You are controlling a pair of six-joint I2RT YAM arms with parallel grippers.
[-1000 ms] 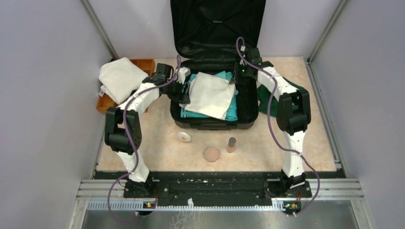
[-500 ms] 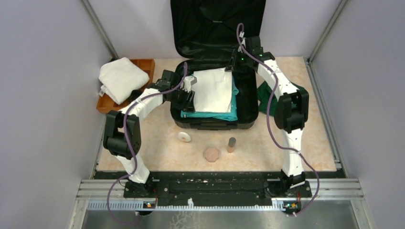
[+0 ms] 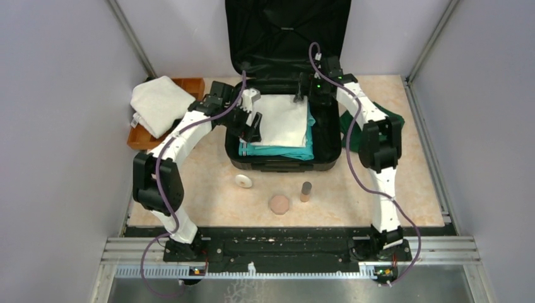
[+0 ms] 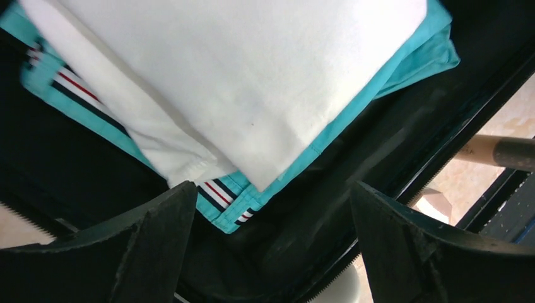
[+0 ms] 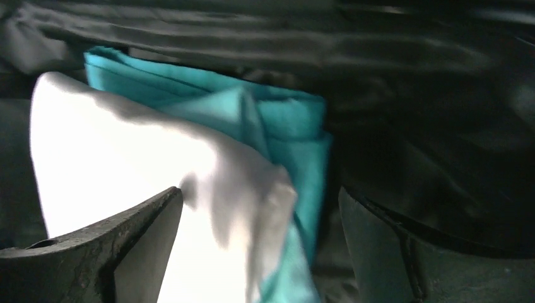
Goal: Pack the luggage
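Apparently the step in hand is the laying of clothes into the luggage, a large black hard-shell suitcase that lies open at the far middle of the table. Its lid stands upright against the back wall, and the lower half shows a black fabric lining and rounded corners. Inside it lies a folded teal garment with a striped trim, and a folded white cloth rests flat on top of it, a little toward the left and far side. The right part of the compartment shows only lining.

The left gripper hangs over the left near edge of the white cloth. Its fingers are spread wide, with nothing between them. The right gripper is at the far corner of the same cloth, also spread wide and holding nothing. I judge that the white cloth is now placed and both arms are free.

More things seem to wait outside: a thick folded white towel on the brown wooden tray to the left, a crumpled dark green cloth just beside the right wall of the suitcase, and in front a small white disc, a round tan piece and a short brown cylinder. The next move probably calls for lifting one arm clear of the shell wall and reaching for the nearest of these. For the right arm that is the green cloth, and for the left arm the towel.
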